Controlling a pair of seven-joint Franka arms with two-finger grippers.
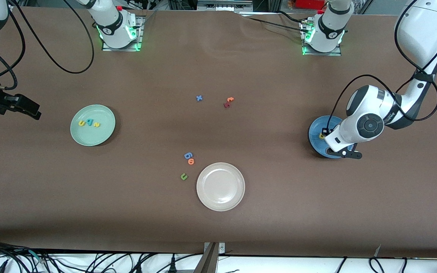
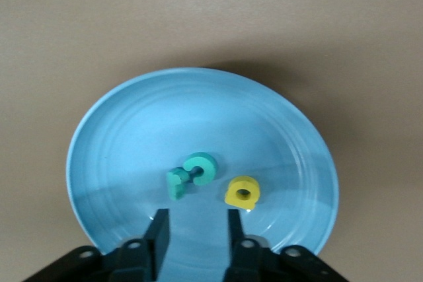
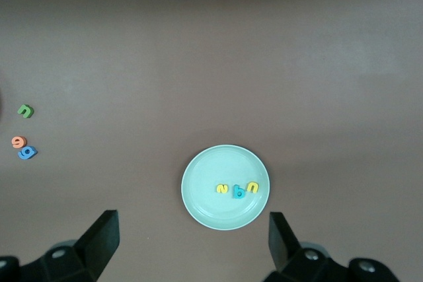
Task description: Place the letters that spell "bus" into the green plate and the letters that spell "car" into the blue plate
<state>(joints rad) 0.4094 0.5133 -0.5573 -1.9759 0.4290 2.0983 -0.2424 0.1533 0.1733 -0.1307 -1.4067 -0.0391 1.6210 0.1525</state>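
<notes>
The blue plate [image 1: 316, 131] [image 2: 165, 117] lies at the left arm's end of the table. In it are a teal "c" [image 2: 200, 167], a teal "r" [image 2: 176, 184] touching it, and a yellow "a" [image 2: 242, 192] [image 1: 321, 135]. My left gripper [image 2: 196, 221] [image 1: 351, 154] hangs open over the plate with nothing between its fingers. The green plate [image 1: 101, 136] [image 3: 211, 209] holds a yellow "u" [image 1: 81, 123] [image 3: 253, 187], a teal "b" [image 1: 88, 122] [image 3: 238, 193] and a yellow "2" [image 1: 96, 124] [image 3: 222, 189]. My right gripper [image 3: 192, 228] [image 1: 32, 110] waits open and high beside the green plate.
A beige-white plate [image 1: 220, 186] lies near the front camera. Beside it are a green "u" [image 1: 183, 176], an orange letter [image 1: 191, 161] and a blue "6"-like letter [image 1: 188, 155]. A blue "x" [image 1: 199, 98], an orange letter [image 1: 230, 99] and a dark red letter [image 1: 226, 105] lie mid-table.
</notes>
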